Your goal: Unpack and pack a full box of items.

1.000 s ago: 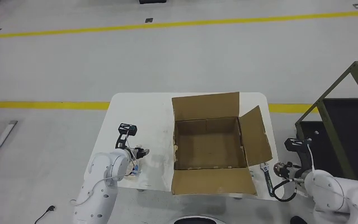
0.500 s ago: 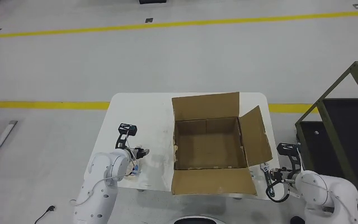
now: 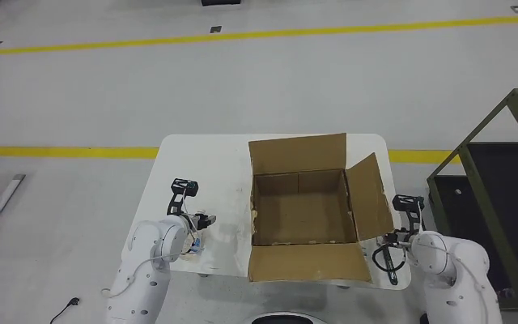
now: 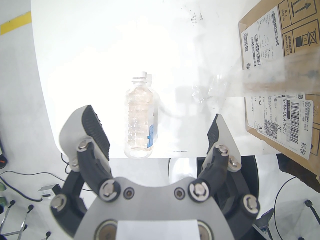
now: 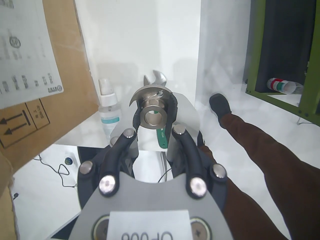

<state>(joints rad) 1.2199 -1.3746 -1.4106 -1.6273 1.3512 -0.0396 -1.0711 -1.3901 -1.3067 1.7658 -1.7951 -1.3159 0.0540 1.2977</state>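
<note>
An open cardboard box (image 3: pixel 307 262) stands mid-table with nothing visible inside; its labelled side shows in the left wrist view (image 4: pixel 275 51) and its flap in the right wrist view (image 5: pixel 37 63). My left gripper (image 4: pixel 152 118) is open at the table's front left edge, where a clear water bottle (image 4: pixel 139 116) lies just beyond its fingertips. My right gripper (image 5: pixel 153 112) is shut on a short metal ring (image 5: pixel 152 117). It hangs over a green-handled wrench (image 5: pixel 157 78) that lies at the table's front right corner (image 3: pixel 392 267). A small spray bottle (image 5: pixel 108 106) lies beside the box.
Clear plastic film (image 4: pixel 212 88) lies between the water bottle and the box. A green metal rack (image 3: pixel 486 162) stands right of the table. A person's leg (image 5: pixel 250 136) and shoe are on the floor between the table and the rack.
My right arm has swung left, from beyond the table's right edge to over the wrench at the front right corner. The left arm has stayed still.
</note>
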